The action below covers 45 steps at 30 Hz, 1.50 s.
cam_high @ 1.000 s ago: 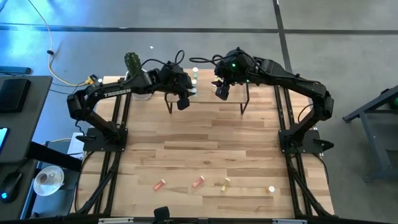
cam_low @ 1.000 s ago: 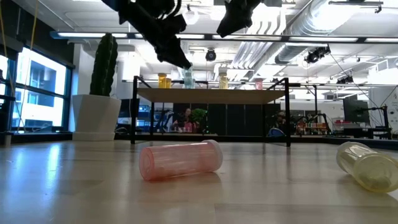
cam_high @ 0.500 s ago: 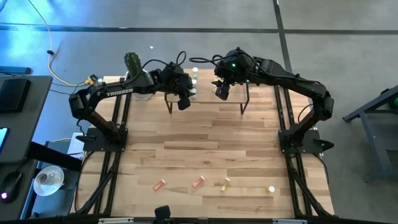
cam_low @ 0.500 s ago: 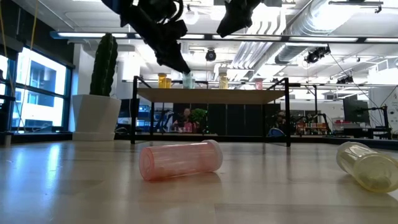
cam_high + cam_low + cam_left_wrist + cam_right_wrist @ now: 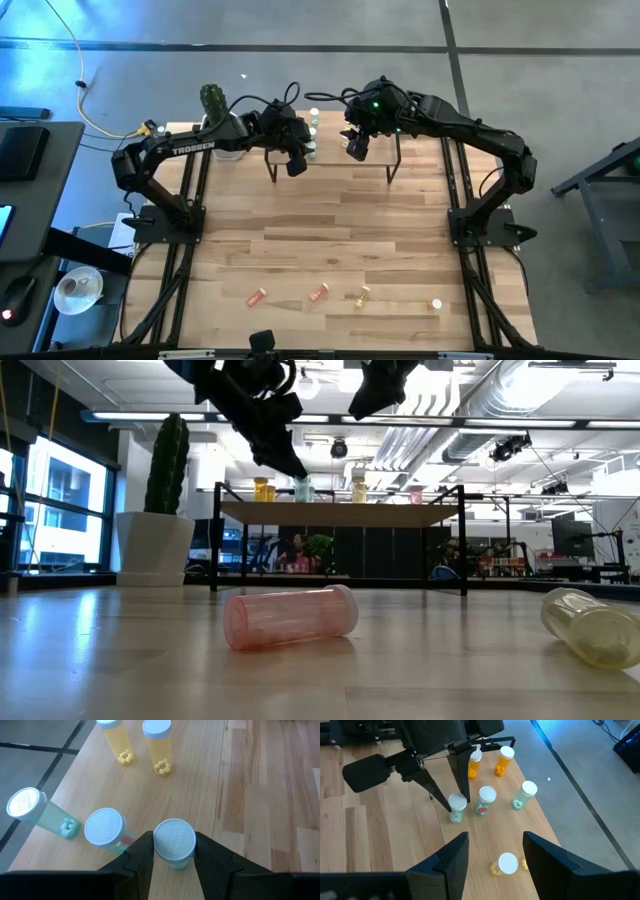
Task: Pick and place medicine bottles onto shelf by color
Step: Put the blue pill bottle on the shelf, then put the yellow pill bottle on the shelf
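On the shelf [image 5: 330,150] stand several white-capped medicine bottles: two orange [image 5: 475,762] [image 5: 504,760], a pale green one [image 5: 524,794], one with red inside [image 5: 485,800] and two yellow ones [image 5: 507,864]. My left gripper [image 5: 174,851] is shut on another pale green bottle [image 5: 174,840] near the shelf's left front. My right gripper [image 5: 492,865] hangs open above the shelf, over the yellow bottles, touching nothing. More bottles lie on their sides near the table's front edge: two pink ones [image 5: 290,617] and a yellow one [image 5: 590,625]. My left gripper pinches the pale green bottle's upper end, at its white cap [image 5: 161,845], between its two fingers. The fingers slant down at it from the table's left and near side. The bottle stands upright, and its base seems to rest on the shelf top [image 5: 455,819].
A potted cactus [image 5: 213,100] stands at the table's far left, beside the shelf. Several bottles [image 5: 318,293] lie in a row along the table's near edge. Bare wood lies between that row and the shelf's black legs [image 5: 272,170].
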Each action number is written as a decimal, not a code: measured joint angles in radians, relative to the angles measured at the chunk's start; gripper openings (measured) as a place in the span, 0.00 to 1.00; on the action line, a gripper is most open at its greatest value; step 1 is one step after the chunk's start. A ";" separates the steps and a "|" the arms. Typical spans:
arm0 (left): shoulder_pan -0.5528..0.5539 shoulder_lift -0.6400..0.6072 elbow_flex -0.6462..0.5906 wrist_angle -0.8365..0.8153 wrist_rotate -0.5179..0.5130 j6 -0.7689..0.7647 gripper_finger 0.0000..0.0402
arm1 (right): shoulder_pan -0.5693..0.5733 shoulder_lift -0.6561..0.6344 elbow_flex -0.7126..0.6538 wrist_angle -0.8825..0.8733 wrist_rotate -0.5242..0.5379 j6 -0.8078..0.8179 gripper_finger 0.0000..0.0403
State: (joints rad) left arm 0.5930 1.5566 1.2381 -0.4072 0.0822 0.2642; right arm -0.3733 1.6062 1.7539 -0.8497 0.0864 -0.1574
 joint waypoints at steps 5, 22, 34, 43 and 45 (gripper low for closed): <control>0.000 0.000 0.000 0.000 0.000 0.000 0.29 | 0.000 0.000 0.000 0.000 0.000 0.000 0.44; 0.000 0.004 -0.003 -0.005 -0.001 0.018 0.39 | 0.000 0.000 0.000 0.000 0.000 0.000 0.44; 0.000 0.003 -0.003 -0.001 0.000 0.016 0.48 | 0.000 0.000 0.000 0.000 0.000 0.000 0.44; 0.000 -0.058 -0.002 -0.002 -0.014 0.008 0.47 | 0.001 -0.002 0.000 -0.003 0.000 0.000 0.44; 0.000 -0.080 -0.002 -0.015 -0.016 0.002 0.47 | 0.001 -0.008 0.000 -0.007 0.000 0.006 0.44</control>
State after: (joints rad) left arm 0.5934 1.4765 1.2358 -0.4227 0.0662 0.2658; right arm -0.3725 1.5978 1.7538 -0.8564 0.0861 -0.1518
